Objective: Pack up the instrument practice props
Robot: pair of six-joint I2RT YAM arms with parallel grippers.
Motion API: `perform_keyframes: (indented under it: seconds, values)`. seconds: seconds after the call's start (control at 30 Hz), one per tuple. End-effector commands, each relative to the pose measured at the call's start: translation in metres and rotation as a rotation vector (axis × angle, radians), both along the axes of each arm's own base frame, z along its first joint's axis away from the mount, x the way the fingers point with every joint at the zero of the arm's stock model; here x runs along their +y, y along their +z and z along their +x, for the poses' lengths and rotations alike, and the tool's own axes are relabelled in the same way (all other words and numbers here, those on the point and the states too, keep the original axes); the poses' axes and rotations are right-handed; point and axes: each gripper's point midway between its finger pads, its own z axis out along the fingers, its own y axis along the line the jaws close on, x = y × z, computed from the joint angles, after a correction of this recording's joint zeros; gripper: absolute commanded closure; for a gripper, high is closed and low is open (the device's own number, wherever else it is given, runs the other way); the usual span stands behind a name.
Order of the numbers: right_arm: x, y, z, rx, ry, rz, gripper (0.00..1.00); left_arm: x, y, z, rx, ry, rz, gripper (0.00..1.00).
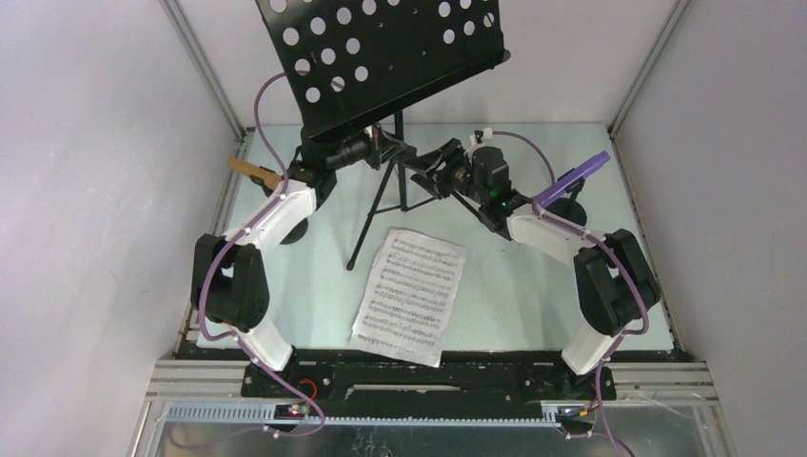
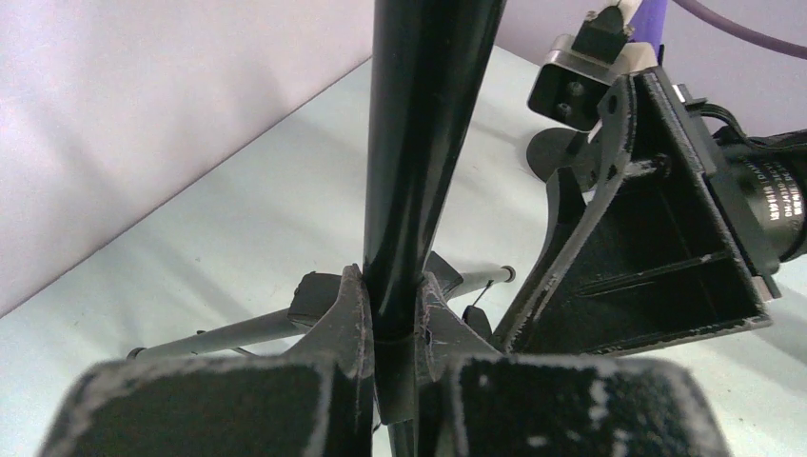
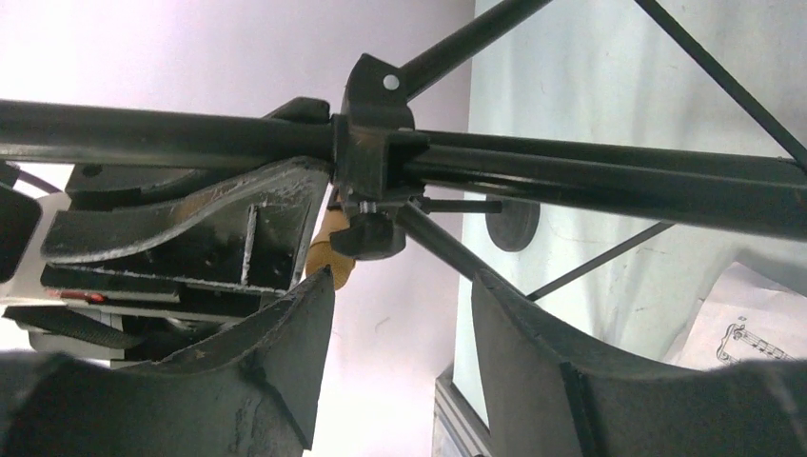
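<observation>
The black perforated music rack (image 1: 381,57) stands tilted at the back on its tripod legs (image 1: 376,205). My left gripper (image 2: 392,305) is shut on the stand's black pole (image 2: 423,143), just above the leg joint. My right gripper (image 3: 400,286) is open just below the pole's clamp knob (image 3: 369,233), with nothing between its fingers. A white sheet-music page (image 1: 411,293) lies flat in front of the stand. The tan tube sits at the left and the purple one (image 1: 571,181) at the right on a round black holder (image 1: 574,205).
White walls with metal frame rails close in the table on three sides. Both arm bases (image 1: 419,371) stand along the near edge. In the left wrist view the right gripper's body (image 2: 657,238) is close beside the pole.
</observation>
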Motion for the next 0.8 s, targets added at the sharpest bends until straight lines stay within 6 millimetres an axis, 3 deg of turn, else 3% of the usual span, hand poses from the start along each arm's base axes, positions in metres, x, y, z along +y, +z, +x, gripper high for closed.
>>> perform_keyframes:
  seconds: [0.0, 0.47, 0.77]
  values:
    - [0.001, 0.031, 0.013, -0.057, -0.008, 0.066, 0.38, -0.003, 0.015, 0.004, 0.012, 0.007, -0.028, 0.92]
    - [0.001, 0.031, 0.026, -0.067, -0.006, 0.074, 0.45, -0.003, 0.015, 0.004, 0.012, 0.006, -0.028, 0.92]
    - [0.008, 0.025, 0.029, -0.052, 0.021, 0.074, 0.63, -0.003, 0.014, 0.004, 0.012, 0.007, -0.026, 0.92]
